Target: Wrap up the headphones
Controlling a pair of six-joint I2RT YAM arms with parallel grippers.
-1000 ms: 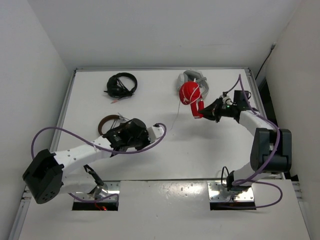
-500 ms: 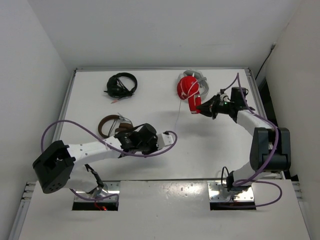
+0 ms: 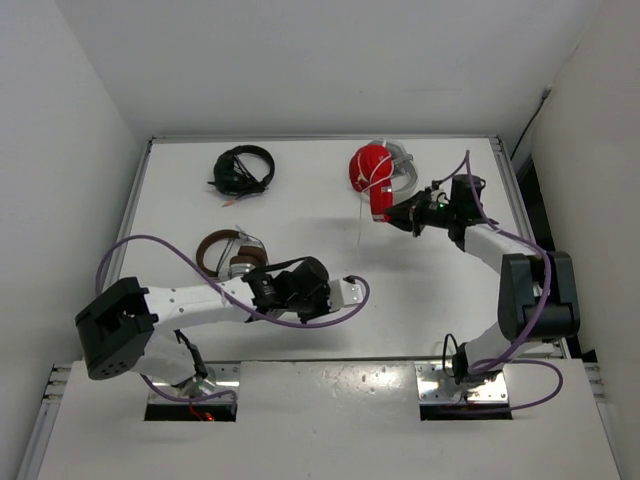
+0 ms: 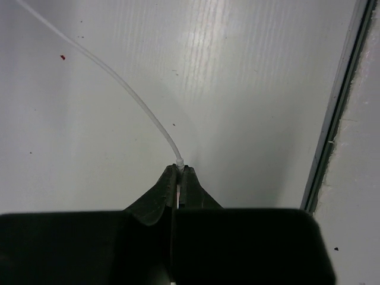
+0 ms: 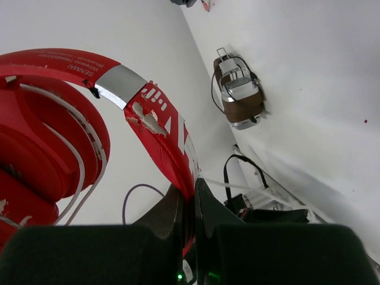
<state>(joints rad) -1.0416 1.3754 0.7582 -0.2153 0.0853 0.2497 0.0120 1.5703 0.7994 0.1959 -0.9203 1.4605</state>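
Note:
The red headphones [image 3: 372, 172] hang in the air at the back right of the table, with white cable turns around an earcup [image 5: 80, 166]. My right gripper [image 3: 402, 214] is shut on the red headband [image 5: 160, 124], which runs down between its jaws [image 5: 191, 189]. The thin white cable [image 3: 360, 228] drops from the headphones toward my left gripper [image 3: 352, 290]. In the left wrist view that gripper [image 4: 179, 170] is shut on the end of the cable [image 4: 119, 77], low over the white table.
Grey-white headphones [image 3: 402, 158] lie just behind the red ones. Black headphones [image 3: 243, 170] lie at the back left. Brown-and-silver headphones [image 3: 225, 250] lie beside my left arm and also show in the right wrist view [image 5: 237, 95]. The table's front rail [image 4: 332, 136] is close to my left gripper.
My left gripper has moved right and toward the near edge with the cable end in it. My right gripper has carried the red headphones a little farther back and left.

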